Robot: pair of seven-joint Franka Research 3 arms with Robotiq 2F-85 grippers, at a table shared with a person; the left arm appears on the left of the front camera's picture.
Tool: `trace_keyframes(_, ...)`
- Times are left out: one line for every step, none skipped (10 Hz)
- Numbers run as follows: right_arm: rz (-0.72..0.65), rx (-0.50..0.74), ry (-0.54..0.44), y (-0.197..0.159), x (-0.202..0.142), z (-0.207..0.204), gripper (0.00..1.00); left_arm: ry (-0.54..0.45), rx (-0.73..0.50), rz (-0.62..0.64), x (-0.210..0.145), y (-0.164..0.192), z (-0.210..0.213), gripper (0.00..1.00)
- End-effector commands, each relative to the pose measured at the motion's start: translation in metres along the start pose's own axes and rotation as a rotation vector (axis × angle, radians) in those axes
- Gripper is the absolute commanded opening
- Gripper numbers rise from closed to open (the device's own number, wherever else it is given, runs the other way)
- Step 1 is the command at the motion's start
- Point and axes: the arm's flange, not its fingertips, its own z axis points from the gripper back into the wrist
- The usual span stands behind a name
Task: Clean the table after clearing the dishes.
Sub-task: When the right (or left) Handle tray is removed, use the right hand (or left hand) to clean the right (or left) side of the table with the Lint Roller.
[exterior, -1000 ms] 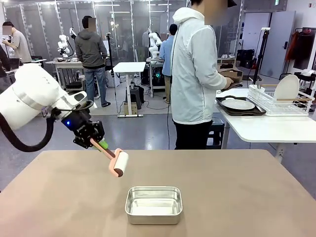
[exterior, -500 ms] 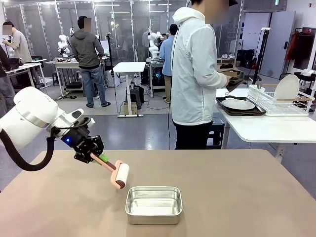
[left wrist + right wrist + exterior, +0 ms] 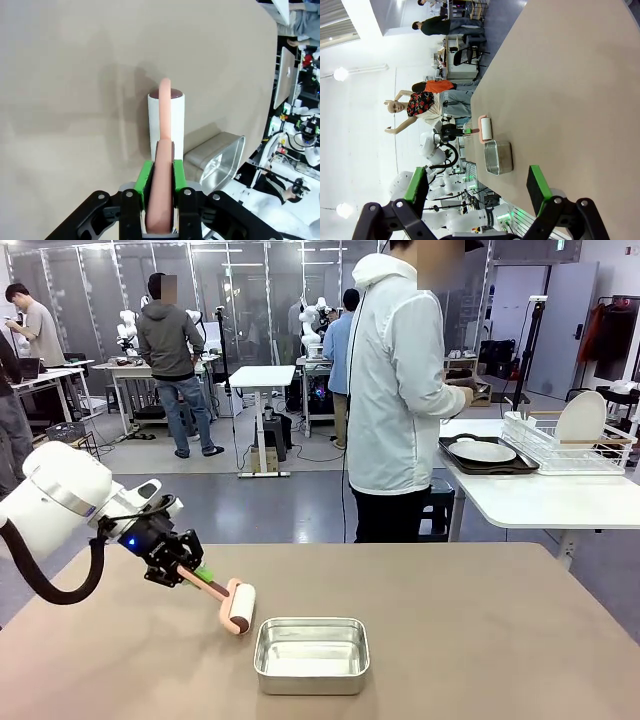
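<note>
My left gripper (image 3: 188, 573) is shut on the pink handle of a lint roller (image 3: 239, 607), whose white roll sits on or just above the tan table (image 3: 480, 640), left of centre. In the left wrist view the green pads (image 3: 145, 181) of the left gripper (image 3: 162, 184) clamp the handle, and the roller (image 3: 166, 120) points away over the table top (image 3: 65, 100). My right gripper (image 3: 476, 187) is open and holds nothing. One of the dishes, a white plate on a dark tray (image 3: 484, 452), lies on the white side table.
A small steel pan (image 3: 311, 654) stands on the table just right of the roller, also seen as the pan (image 3: 216, 159) and the pan (image 3: 498, 156). A person (image 3: 395, 390) stands at the far edge, turned to the side table with its wire rack (image 3: 565, 443).
My left arm has come down and drawn back a little, lowering the roller to the table top beside the pan. The person's hands have moved at the side table.
</note>
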Motion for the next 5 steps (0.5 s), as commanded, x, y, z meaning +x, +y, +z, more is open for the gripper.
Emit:
trace_keyframes(0.002,0.005,0.001,0.002,-0.002,0.000,1.00,-0.027,-0.041,0.006,0.000,0.022,0.004,0.22)
trace_keyframes(0.002,0.005,0.001,0.002,-0.002,0.000,1.00,-0.032,-0.050,0.026,0.000,0.034,0.008,0.22)
trace_keyframes(0.002,0.005,0.001,0.002,-0.002,0.000,1.00,-0.029,-0.040,0.048,0.002,0.049,0.015,0.22)
trace_keyframes(0.002,0.005,0.001,0.002,-0.002,0.000,1.00,-0.029,-0.010,0.061,0.000,0.063,0.025,0.22)
trace_keyframes(0.002,0.005,0.001,0.002,-0.002,0.000,1.00,-0.029,0.032,0.033,-0.002,0.076,0.035,0.22)
